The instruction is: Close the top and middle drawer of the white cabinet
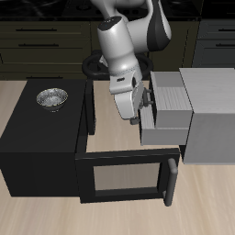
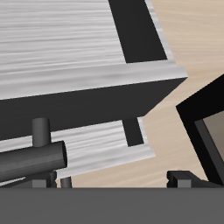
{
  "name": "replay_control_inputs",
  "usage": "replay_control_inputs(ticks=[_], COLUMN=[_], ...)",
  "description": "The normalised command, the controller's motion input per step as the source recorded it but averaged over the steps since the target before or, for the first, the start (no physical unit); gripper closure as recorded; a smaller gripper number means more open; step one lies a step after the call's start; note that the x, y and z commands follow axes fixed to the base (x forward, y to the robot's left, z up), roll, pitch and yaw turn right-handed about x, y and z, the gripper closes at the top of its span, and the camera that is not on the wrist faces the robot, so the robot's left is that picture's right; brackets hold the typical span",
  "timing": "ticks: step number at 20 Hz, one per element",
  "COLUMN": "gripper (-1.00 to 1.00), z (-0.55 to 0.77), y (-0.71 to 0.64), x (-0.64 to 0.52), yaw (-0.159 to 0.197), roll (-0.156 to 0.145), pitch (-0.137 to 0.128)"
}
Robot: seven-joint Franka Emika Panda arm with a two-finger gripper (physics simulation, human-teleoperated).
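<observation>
The white cabinet point(image 1: 213, 103) stands on the table beside the black microwave. Its top drawer point(image 1: 171, 90) and middle drawer point(image 1: 165, 127) are both pulled out toward the microwave. My gripper point(image 1: 139, 105) is right at the drawer fronts, at the height of the top drawer, with its fingers spread and nothing between them. In the wrist view the top drawer's striped white face point(image 2: 70, 48) fills the upper left of the picture. A lower drawer panel point(image 2: 96, 144) and a dark bar handle point(image 2: 35, 159) lie close to my fingertips point(image 2: 188, 178). I cannot tell whether I touch the drawer.
A black microwave point(image 1: 37, 138) stands beside the cabinet with its door point(image 1: 124, 176) swung open toward the table's front edge, just below the drawers. A metal bowl point(image 1: 52, 97) sits on top of it. Dark kitchen cabinets line the back.
</observation>
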Motion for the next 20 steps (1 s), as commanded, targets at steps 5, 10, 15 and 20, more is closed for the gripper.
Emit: replay_control_inputs(ticks=[5,10,15,20], gripper=[-1.00,-1.00,-1.00,-1.00], z=[0.00,0.02,0.02,0.01], y=[0.22,0.28,0.27,0.23], x=[0.04,0.02,0.05,0.06], yaw=[-0.009,-0.007,0.000,-0.006], roll=[0.035,0.047,0.039,0.032], pitch=[0.001,-0.002,-0.001,0.001])
